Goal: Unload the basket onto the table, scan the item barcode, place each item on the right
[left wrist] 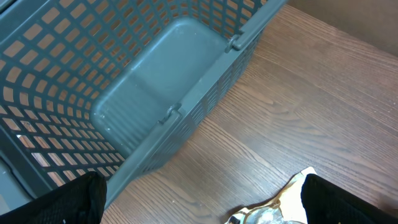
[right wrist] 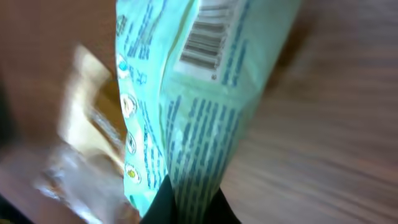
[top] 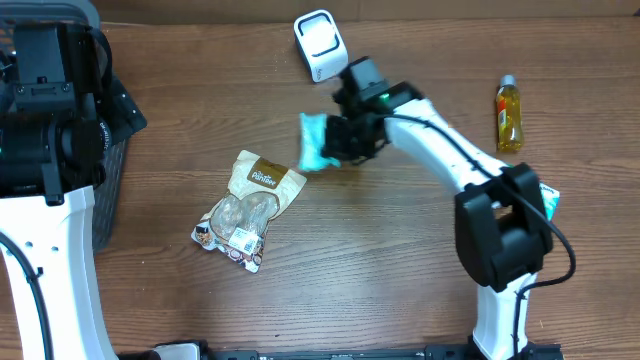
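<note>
Pinched at one narrow end by the closed right fingers (right wrist: pixel 163 208), the teal packet (right wrist: pixel 199 99) hangs near the white barcode scanner (top: pixel 318 45), on the scanner's side toward the tan snack pouch (top: pixel 250 205) lying on the desk (top: pixel 400 290). Its long axis runs straight away from those fingers, with the barcode (right wrist: pixel 202 40) at the far end, facing the wrist camera. Well away from the scanner, the left fingers (left wrist: pixel 56 199) stand wide with nothing between them beside the grey lattice basket (left wrist: pixel 155 93), whose smooth floor shows.
</note>
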Controlling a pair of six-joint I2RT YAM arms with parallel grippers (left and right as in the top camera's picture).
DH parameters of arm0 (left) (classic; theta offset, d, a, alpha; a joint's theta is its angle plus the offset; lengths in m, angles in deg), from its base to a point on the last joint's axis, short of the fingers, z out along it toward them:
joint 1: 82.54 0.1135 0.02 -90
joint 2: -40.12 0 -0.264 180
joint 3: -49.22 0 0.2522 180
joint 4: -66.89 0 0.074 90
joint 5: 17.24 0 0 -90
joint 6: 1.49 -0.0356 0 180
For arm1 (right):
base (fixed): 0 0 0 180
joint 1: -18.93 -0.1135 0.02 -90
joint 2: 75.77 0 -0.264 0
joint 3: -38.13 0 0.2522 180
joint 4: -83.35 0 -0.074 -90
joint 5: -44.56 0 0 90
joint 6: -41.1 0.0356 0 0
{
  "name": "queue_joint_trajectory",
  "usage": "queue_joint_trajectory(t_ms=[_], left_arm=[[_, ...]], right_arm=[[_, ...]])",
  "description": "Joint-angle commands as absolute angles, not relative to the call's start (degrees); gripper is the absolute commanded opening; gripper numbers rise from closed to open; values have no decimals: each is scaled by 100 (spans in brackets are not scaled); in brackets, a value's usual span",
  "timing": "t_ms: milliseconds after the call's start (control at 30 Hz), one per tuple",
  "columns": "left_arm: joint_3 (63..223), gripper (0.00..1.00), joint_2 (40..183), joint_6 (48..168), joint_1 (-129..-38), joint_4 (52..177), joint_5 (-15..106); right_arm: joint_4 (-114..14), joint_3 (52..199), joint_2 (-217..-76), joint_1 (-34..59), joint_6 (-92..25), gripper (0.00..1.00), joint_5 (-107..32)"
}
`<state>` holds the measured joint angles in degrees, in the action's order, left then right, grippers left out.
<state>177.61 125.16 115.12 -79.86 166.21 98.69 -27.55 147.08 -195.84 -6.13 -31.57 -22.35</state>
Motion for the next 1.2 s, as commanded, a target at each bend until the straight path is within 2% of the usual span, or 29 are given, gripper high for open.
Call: queue_joint_trajectory(t_ms=[0,67,100,167,200,233,267,300,367,433,533,633,800,833,933,1167], left_arm=[[17811,99,12551,11573,-7956,16612,9863],[17811,100,12551,11573,-7956,16612,9861],[17811,100,12551,11573,-7956,16612,9861],[17811,99,12551,11573,-7956,16612,9861],[17811,99,12551,11573,-7956,16612,9861],[17811,100,12551,11573,-7956,16610,9863],[17811,100,12551,11573,-7956,16612,9863],[17811,100,12551,11573,-7956,16612,9863],[17811,100,12551,11573,-7956,16612,9863],[17811,100,12551,11573,-7956,16612,9861],[17811,100,12551,11573,-7956,16610,9861],[17811,100,12551,11573,-7956,16612,9861],[17811,100,12551,11573,-7956,16612,9861],[17811,100,12551,11573,-7956,16612,9861],[17811,100,12551,11573,-7956,16612,9863],[17811,100,12551,11573,-7956,16610,9861]], right_arm=[[-1986,14676,-19418,-504,-6231,4,-2095],[-1617,14606,-19418,-465,-6858,5,-2331],[-1496,14575,-19418,-456,-7039,10,-2536],[-1503,14562,-19418,-441,-7059,26,-3061],[-1558,14562,-19418,-434,-7033,41,-3275],[-1639,14562,-19418,-423,-6967,71,-3491],[-1730,14562,-19418,-419,-6880,92,-3688],[-1829,14562,-19418,-419,-6670,98,-3874],[-1971,14564,-19418,-419,-6045,98,-4127],[-1969,14564,-19418,-419,-4897,98,-4173],[-1470,14564,-19418,-419,-3026,98,-4173],[-1011,14564,-19418,-419,-1791,100,-3915],[-1000,14562,-19418,-419,-1579,100,-2849],[-1031,14562,-19418,-419,-1512,96,-2818],[-1079,14555,-19418,-419,-1026,74,-3004],[-1217,14503,-19418,-421,69,69,-3533]])
